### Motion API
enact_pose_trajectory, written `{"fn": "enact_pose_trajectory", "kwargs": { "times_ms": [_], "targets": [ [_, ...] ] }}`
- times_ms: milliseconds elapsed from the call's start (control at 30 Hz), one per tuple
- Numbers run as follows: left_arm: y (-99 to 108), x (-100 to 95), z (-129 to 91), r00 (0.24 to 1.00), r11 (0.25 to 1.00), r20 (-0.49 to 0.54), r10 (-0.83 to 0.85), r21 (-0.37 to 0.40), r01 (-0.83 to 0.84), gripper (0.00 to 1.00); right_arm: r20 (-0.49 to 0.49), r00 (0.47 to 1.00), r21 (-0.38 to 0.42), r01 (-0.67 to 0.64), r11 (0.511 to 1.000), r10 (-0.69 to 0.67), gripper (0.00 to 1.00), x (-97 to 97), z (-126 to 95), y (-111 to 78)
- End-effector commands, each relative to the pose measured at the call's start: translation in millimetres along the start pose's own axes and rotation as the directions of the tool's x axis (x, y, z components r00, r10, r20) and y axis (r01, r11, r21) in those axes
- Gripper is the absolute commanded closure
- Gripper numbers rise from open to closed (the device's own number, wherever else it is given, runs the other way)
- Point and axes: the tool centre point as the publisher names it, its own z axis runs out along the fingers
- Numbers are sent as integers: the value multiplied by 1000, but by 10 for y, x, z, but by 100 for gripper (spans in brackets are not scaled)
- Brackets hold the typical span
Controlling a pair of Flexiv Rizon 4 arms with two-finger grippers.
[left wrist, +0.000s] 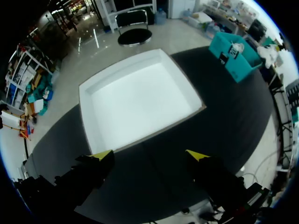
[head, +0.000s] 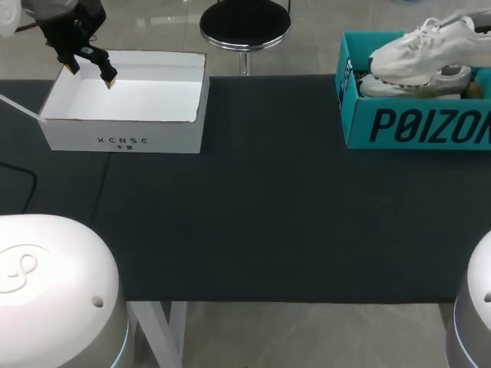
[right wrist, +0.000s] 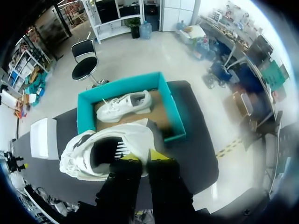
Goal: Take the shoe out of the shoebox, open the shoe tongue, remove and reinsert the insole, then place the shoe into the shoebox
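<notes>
The shoe, a white sneaker, is hanging in the air just above the open teal shoebox at the far right of the dark bench in the head view. A second shoe is lying inside the shoebox beneath it. At the far left a white box is sitting on the bench, and the left pincer is hovering over its far left corner with its yellow tips spread apart.

In the left wrist view, the left pincer is standing released, its two fingers wide apart with nothing between them. The white box is lying ahead of it, and the shoebox is showing well beyond, across the bench.

In the right wrist view, the right pincer is grasping the shoe: its yellow tips are pinching close together on the shoe's rim, and the dark opening of the shoe is facing the camera. The shoebox is sitting below and ahead of the held shoe, with the second shoe lying on its side on the brown lining. The white box is showing well apart, at the bench's other end.
</notes>
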Motion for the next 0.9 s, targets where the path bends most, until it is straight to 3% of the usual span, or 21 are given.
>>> {"fn": "enact_pose_trajectory", "kwargs": {
  "times_ms": [33, 200, 267, 400, 633, 900],
  "targets": [
    [5, 0, -2, 1000, 1000, 1, 0, 0, 0, 0, 4, 1000, -62, -7, 998, 8, 100, 133, -196, -633],
    [5, 0, -2, 1000, 1000, 1, 0, 0, 0, 0, -30, 999, -7, -36, 999, 36, 100, 362, -88, -1078],
    [5, 0, -2, 1000, 1000, 1, 0, 0, 0, 0, -104, 994, 28, -42, 999, 45, 100, 486, -27, -1247],
    [5, 0, -2, 1000, 1000, 1, 0, 0, 0, 0, -146, 987, 57, -62, 996, 70, 100, 775, 76, -1565],
    [5, 0, -2, 1000, 1000, 1, 0, 0, 0, 0, -174, 981, 42, -78, 996, 84, 100, 1373, 447, -2046],
    [5, 0, -2, 1000, 1000, 1, 0, 0, 0, 0, -146, 982, -3, -119, 993, 117, 100, 1724, 754, -2437]
  ]
}}
